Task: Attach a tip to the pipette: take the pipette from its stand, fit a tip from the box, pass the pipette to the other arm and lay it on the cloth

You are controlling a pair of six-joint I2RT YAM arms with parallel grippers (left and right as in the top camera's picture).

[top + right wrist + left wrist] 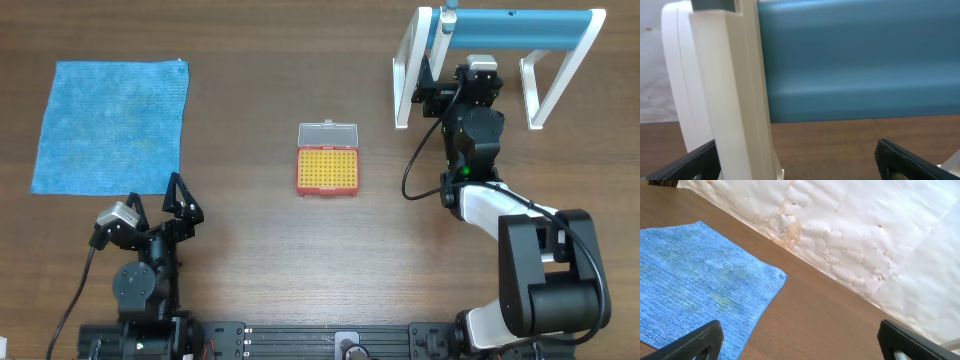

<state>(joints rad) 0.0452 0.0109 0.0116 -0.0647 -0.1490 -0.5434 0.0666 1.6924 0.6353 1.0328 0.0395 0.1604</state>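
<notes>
Cloth (110,125) one, tip box (327,172) one, stand (510,30) one; left jaws apart, right jaws apart

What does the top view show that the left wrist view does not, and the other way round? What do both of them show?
Top view adds: the tip box with its lid open, mid-table; the white stand with a blue bar, far right; the right arm at that stand. Left wrist view adds: the marked white wall behind the table. Both: the blue cloth lying flat, the brown table, and the open left gripper near the cloth's corner.
</notes>
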